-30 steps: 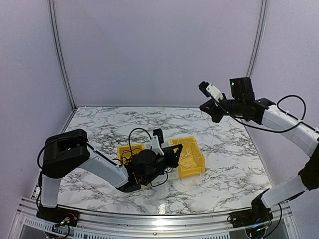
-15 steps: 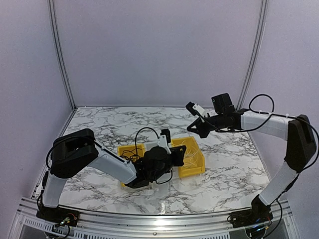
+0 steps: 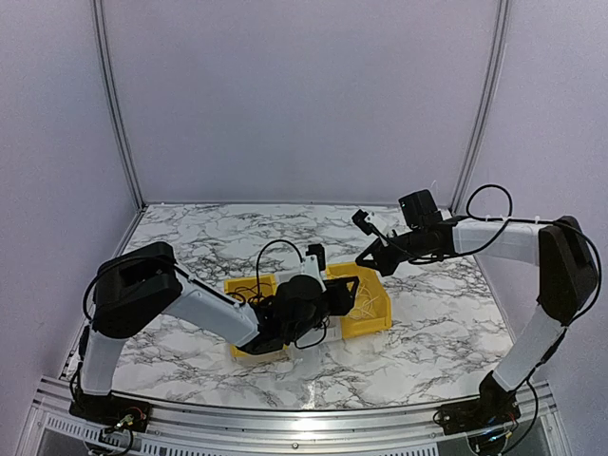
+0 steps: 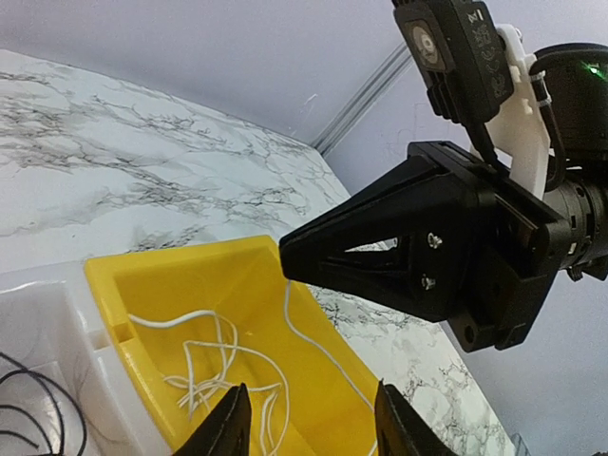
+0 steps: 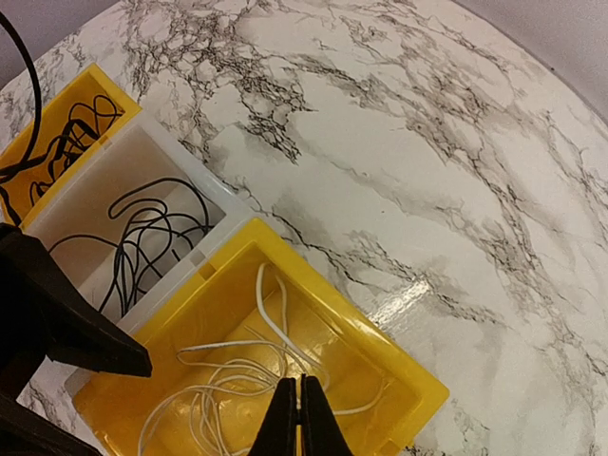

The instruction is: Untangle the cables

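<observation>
Just past the near edge of the desk [image 3: 446,332], the left arm [image 3: 195,312] lies low, with its elbow raised at the left and its forearm stretched rightward across the bins. Its claw [image 4: 313,427] hangs over the yellow bin [image 4: 180,285], fingers apart with nothing between them. The white cable [image 4: 204,347] lies in loose loops on that bin's floor. Farther back, the right arm [image 3: 513,237] climbs from its base, bends high at the right wall and reaches leftward and down. Its claw [image 5: 299,413] is above the same bin, fingers pressed together on a strand of the white cable that runs up to their tips. The left wrist view shows this claw as a black wedge just over the bin's far rim. The right wrist view looks into the neighbouring white bin [image 5: 190,166], which holds black cables [image 5: 142,237], and the second yellow bin [image 5: 95,76] beyond, with more black cable. From above, the left arm hides most of that.
</observation>
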{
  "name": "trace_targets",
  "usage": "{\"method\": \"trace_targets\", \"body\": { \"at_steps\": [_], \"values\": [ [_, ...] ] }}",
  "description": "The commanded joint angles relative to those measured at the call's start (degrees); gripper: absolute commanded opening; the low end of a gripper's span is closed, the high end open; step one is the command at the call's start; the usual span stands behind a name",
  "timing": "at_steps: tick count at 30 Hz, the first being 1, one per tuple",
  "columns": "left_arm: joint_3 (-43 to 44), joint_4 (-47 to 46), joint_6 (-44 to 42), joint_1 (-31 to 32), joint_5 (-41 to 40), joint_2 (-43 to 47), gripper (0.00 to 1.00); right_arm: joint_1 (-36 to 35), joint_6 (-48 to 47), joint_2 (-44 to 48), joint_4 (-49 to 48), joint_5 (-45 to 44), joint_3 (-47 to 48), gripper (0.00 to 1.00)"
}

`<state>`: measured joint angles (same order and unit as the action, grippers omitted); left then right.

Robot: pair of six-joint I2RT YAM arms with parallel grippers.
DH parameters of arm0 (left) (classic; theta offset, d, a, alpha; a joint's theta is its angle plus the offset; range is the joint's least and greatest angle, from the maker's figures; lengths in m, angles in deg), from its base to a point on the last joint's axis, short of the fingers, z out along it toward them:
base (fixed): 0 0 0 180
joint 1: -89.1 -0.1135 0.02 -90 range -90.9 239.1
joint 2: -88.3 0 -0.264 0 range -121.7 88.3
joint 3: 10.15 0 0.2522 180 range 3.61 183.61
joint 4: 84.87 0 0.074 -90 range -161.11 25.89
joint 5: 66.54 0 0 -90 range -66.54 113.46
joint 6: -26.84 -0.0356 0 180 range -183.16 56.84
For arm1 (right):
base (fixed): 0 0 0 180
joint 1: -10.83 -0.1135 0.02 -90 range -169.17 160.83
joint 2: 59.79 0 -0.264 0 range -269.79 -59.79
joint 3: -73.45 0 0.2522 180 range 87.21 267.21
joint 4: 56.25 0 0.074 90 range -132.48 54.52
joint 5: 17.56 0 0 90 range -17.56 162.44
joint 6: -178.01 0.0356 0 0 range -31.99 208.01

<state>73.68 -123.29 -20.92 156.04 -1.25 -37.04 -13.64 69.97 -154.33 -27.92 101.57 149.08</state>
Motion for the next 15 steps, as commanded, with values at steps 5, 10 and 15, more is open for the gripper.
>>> {"method": "trace_targets", "body": {
  "at_steps": [5, 10, 15],
  "values": [
    [-8.08, 1.74, -6.07, -0.40, -1.89, 13.24, 0.53, 0.04, -4.77, -0.39, 5.13, 0.67, 1.87, 0.11],
    [-13.12, 1.81, -9.03, -0.40, -3.83, 19.76, 0.56, -0.04, -7.38, 1.20, 7.01, -0.43, 1.90, 0.19],
    [-19.46, 3.48, -13.32, -0.40, -4.88, 27.05, 0.62, 1.30, -8.60, 6.17, 8.11, -4.82, 2.96, 0.34]
  ]
}}
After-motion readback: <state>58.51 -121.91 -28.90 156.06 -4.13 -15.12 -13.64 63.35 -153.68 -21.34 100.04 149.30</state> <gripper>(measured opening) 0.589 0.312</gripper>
